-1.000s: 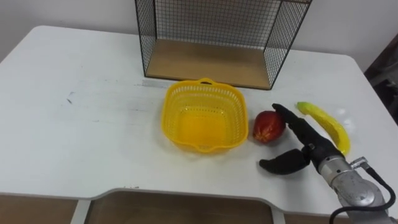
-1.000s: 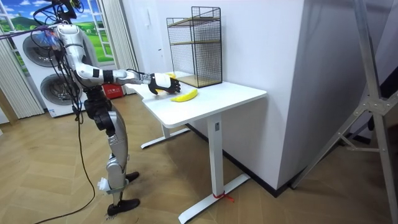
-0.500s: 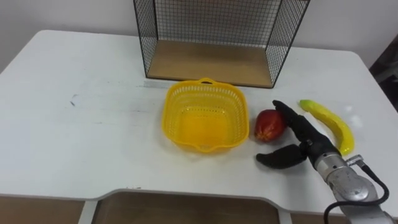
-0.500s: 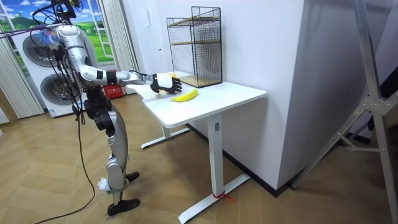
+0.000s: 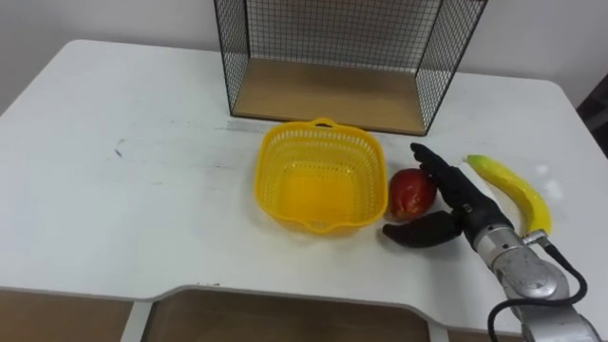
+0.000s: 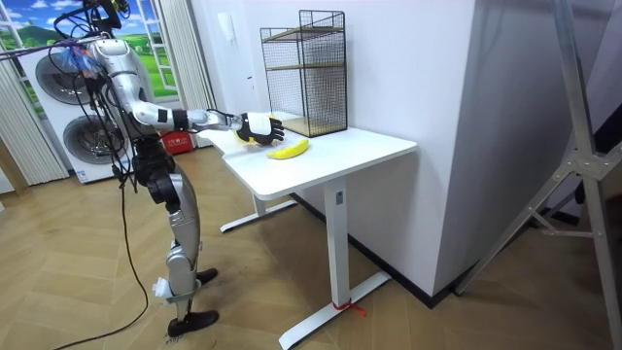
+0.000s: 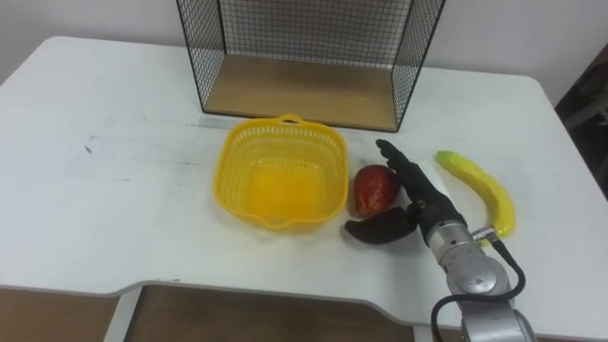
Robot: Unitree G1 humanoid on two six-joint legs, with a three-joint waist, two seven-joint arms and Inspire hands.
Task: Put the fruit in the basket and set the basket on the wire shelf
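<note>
- Two fruits sit on the white surface (image 5: 142, 190), and none is in the yellow basket (image 5: 318, 126) yet. The red fruit (image 5: 410, 192) is just right of the basket, the banana (image 5: 508, 190) further right.
- Right robot hand (image 5: 463, 211) is released, not gripping. Its fingers (image 5: 435, 169) lie straight along the red fruit's right side and the thumb (image 5: 416, 233) is spread in front, so the fruit sits in the gap. Can't tell if the fingers touch it.
- Step in hand, my read: grasp the red fruit.
- Doing it well: close fingers and thumb together across the fruit's middle. A one-sided push would likely roll it into the basket wall.
- Lift above the basket rim before moving left. The basket looks light and a bump could shove it.
- Release low over the basket's centre.
- Wire shelf (image 5: 328, 100) stands just behind the basket, open side facing the robot.
- Room view: the robot stands at the surface's edge, right arm stretched over it.
</note>
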